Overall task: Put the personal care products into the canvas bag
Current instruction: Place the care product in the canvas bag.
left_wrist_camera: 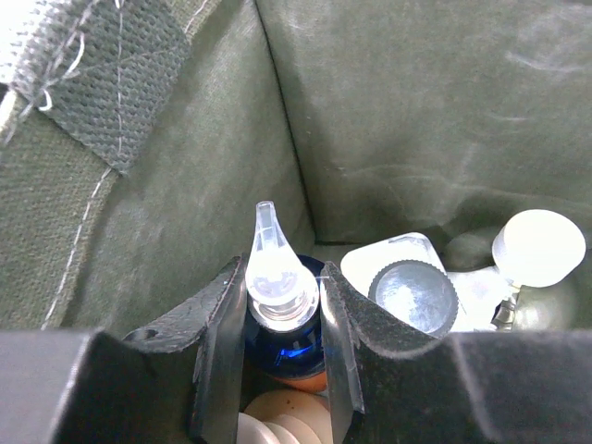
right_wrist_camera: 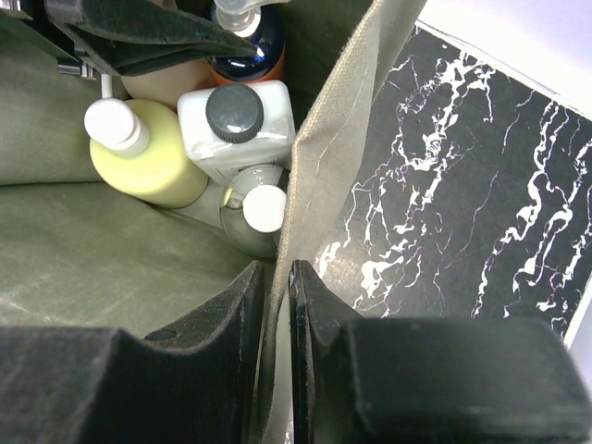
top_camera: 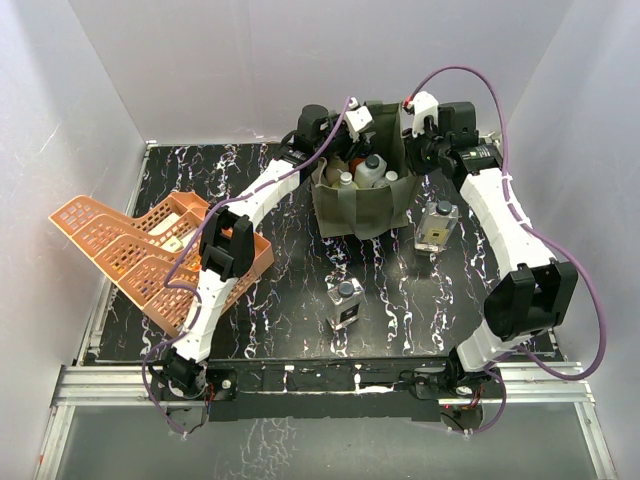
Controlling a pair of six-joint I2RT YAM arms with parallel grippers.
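The olive canvas bag (top_camera: 365,205) stands at the back middle of the table. My left gripper (left_wrist_camera: 280,287) is inside the bag, shut on the orange bottle with a blue top and clear nozzle (left_wrist_camera: 276,277). A tan bottle (left_wrist_camera: 289,418) lies under it. Beside them sit a white bottle with a grey cap (right_wrist_camera: 236,125), a yellow-green bottle (right_wrist_camera: 148,153) and a round bottle with a white cap (right_wrist_camera: 259,208). My right gripper (right_wrist_camera: 277,273) is shut on the bag's right wall (right_wrist_camera: 319,157). Two clear bottles stand outside the bag, one square (top_camera: 437,225), one black-capped (top_camera: 345,303).
Orange lattice baskets (top_camera: 130,250) lie tilted at the table's left edge, under my left arm (top_camera: 225,245). The black marbled tabletop (top_camera: 300,270) spreads in front of the bag. White walls close in the back and both sides.
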